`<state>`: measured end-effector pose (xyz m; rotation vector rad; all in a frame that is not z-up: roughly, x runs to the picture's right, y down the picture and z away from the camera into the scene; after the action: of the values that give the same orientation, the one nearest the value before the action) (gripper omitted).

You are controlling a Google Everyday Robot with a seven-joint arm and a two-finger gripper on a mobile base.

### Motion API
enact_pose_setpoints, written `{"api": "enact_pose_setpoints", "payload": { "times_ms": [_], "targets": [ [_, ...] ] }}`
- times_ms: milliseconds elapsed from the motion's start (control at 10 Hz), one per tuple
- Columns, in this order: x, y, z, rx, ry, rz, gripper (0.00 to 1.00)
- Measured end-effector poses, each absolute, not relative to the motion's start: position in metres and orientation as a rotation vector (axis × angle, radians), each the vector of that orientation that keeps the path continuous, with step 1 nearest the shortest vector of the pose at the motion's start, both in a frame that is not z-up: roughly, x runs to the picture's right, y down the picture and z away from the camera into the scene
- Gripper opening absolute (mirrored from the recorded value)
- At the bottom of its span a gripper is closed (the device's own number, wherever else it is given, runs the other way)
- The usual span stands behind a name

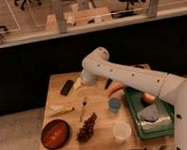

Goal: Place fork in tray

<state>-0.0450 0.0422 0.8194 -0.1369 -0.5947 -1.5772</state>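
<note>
My long white arm reaches in from the right edge of the frame, bends at the centre and drops toward the back of the light wooden table. My gripper hangs there, upper middle of the tabletop, just right of a pale yellow wedge-shaped piece. Its jaws stand wide apart and I have hold of nothing.

The large dark-green rectangular plastic tray with a raised rim sits at the lower right of the table. A grey lumpy object and a small round orange-red fruit lie in it. The round red-brown bowl is at the lower left, and the brown pinecone-like cluster lies just right of it.

A white cup stands at bottom centre, with a smaller blue cup above it. Both are near the tray's left side. A curved orange piece lies above the blue cup. A black rectangular block sits in the upper left of the table, and a pale yellowish flat stick lies below it.

The thin pale metallic fork lies on the bare wood at the table's centre. It is just above the cluster, below my gripper, and well apart from the tray.
</note>
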Motion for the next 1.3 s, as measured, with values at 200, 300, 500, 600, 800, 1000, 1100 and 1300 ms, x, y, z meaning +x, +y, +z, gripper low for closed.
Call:
{"api": "enact_pose_setpoints", "payload": {
  "times_ms": [200,300,500,600,800,1000,1100,1300],
  "targets": [
    [-0.044,0.050,0.834,-0.182,-0.575,-1.582,0.80],
    [-0.042,0.055,0.840,-0.197,-0.577,-1.578,0.80],
    [-0.044,0.065,0.850,-0.230,-0.595,-1.573,0.80],
    [-0.043,0.068,0.852,-0.240,-0.598,-1.570,0.80],
    [-0.040,0.072,0.855,-0.254,-0.603,-1.565,0.80],
    [-0.042,0.078,0.861,-0.266,-0.611,-1.567,0.80],
    [-0.041,0.082,0.865,-0.275,-0.614,-1.565,0.80],
    [-0.041,0.086,0.870,-0.286,-0.621,-1.564,0.80]
  ]
}}
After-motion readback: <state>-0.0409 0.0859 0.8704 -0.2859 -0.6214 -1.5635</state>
